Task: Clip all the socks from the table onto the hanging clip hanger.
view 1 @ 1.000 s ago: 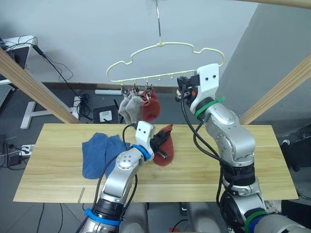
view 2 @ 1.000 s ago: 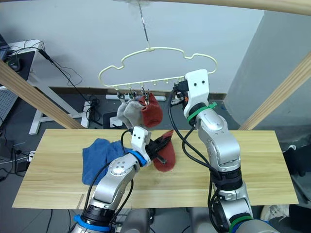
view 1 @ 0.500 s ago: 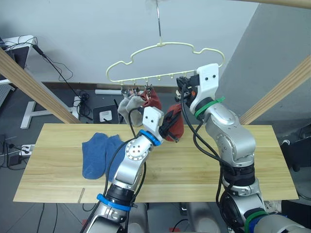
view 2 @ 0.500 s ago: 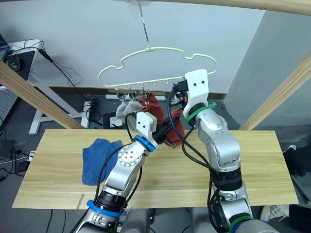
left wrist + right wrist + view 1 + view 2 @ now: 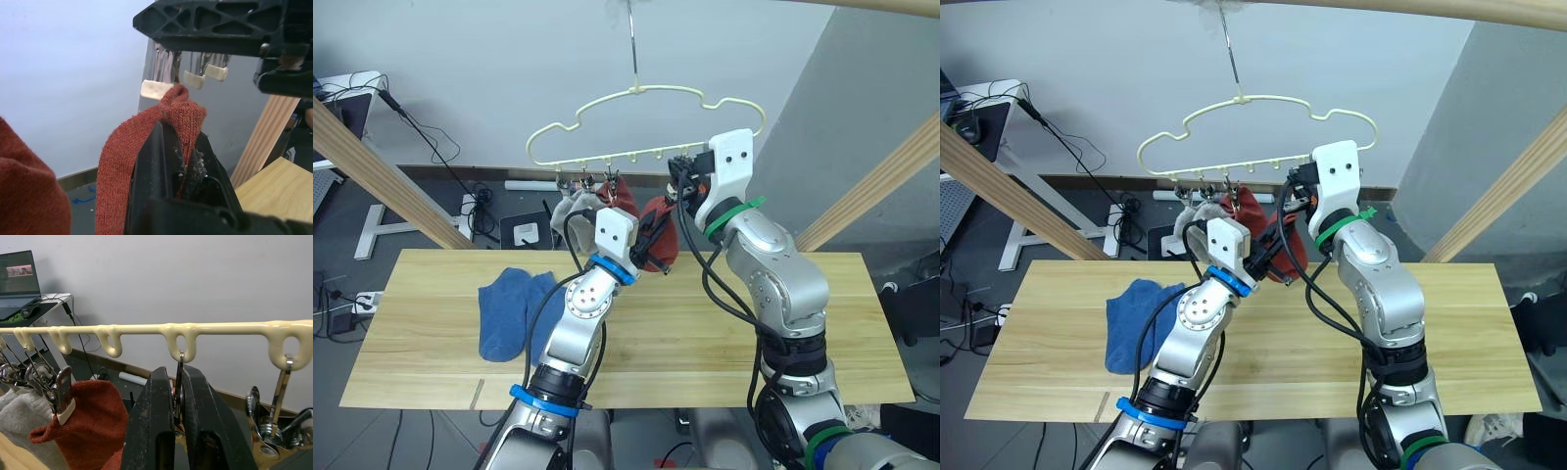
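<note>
The left hand [image 5: 181,161] is clenched on the cuff of a rust-red sock [image 5: 146,152], holding it raised above the tabletop [image 5: 705,333] and just under the row of clips. In the left wrist view the sock's folded top edge sits right beside the pale tips of a metal clip [image 5: 164,73]; whether it touches them cannot be told. The rest of this sock hangs down from the fingers [image 5: 151,166].

The right hand [image 5: 177,396] is up at the pale yellow clip hanger [image 5: 646,122], its two black fingers [image 5: 154,416] pressed together on the squeezed handles of one clip [image 5: 179,382] that dangles from a loop of the hanger's lower bar.

Further along that bar toward the robot's left, a second rust-red sock [image 5: 90,418] already hangs from a clip, and beside it two light grey socks [image 5: 570,211] hang from their own clips.

The hanger's metal hook [image 5: 632,44] rises toward a wooden pole overhead.

On the tabletop, well to the left of the raised sock, two blue socks [image 5: 514,308] lie flat, side by side.
</note>
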Motion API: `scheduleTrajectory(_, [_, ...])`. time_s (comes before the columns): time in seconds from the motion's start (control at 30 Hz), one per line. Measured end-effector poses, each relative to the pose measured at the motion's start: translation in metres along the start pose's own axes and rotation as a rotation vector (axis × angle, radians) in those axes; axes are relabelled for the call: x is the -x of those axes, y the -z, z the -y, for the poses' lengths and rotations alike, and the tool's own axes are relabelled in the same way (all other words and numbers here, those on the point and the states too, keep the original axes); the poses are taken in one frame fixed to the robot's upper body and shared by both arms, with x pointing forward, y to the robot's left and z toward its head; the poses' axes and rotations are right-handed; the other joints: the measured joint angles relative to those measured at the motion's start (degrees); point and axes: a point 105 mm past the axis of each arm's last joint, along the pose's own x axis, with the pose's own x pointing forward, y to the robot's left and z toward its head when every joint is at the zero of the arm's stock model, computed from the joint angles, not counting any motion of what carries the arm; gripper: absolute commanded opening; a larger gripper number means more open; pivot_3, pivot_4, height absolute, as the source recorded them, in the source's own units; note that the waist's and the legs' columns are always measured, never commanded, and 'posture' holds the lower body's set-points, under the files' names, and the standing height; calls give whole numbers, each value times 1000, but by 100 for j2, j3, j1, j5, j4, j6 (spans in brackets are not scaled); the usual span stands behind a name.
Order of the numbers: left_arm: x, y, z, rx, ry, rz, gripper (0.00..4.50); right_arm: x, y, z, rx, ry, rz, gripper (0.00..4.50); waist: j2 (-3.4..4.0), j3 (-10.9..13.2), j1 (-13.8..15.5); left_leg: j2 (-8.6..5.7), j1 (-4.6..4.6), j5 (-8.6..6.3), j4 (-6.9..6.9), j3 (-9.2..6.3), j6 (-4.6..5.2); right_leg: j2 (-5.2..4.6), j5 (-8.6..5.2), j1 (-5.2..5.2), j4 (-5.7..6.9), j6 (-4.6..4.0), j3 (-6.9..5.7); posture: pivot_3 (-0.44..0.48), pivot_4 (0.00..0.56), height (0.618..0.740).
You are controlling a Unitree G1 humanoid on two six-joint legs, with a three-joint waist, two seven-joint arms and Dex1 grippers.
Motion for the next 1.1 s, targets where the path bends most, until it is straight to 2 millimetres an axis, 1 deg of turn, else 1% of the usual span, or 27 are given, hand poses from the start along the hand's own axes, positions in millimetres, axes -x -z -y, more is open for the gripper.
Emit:
scheduleTrajectory(0.17, [-2,-1,2,-1,6,6,63,1,0,2,-22,13,-2,0,0,0,0,0,0,0,0,0,0,0,0,0,0,0,0,-27,286,740])
scheduleTrajectory(0.37, [-4,6,4,10,7,-18,63,1,0,2,-33,16,-5,0,0,0,-1,0,0,0,0,1,0,0,0,0,0,0,0,-28,285,740])
scheduleTrajectory(0.53, [-10,-1,5,14,7,7,63,1,1,0,-44,7,-11,0,0,0,0,0,0,0,0,1,0,0,0,0,0,0,0,-28,284,740])
scheduleTrajectory(0.9, [-13,-4,7,39,-12,23,63,1,0,0,-56,7,-10,0,0,0,-2,0,0,0,0,1,0,1,0,0,0,0,0,-30,283,740])
scheduleTrajectory(0.93, [-13,-4,7,39,-12,23,0,1,0,0,-57,12,-10,649,0,0,-3,0,0,0,0,1,0,1,0,0,0,0,0,-30,283,740])
scheduleTrajectory(1.0, [-13,-4,7,40,-12,23,0,2,0,1,-53,17,-11,1222,0,0,-3,0,-1,0,0,1,0,1,0,0,0,0,0,-27,286,740])
scheduleTrajectory(1.1, [-14,-5,7,39,-14,27,0,2,1,2,-46,20,-14,2367,0,0,-3,0,-1,0,0,1,0,1,0,0,0,0,0,-27,286,740])
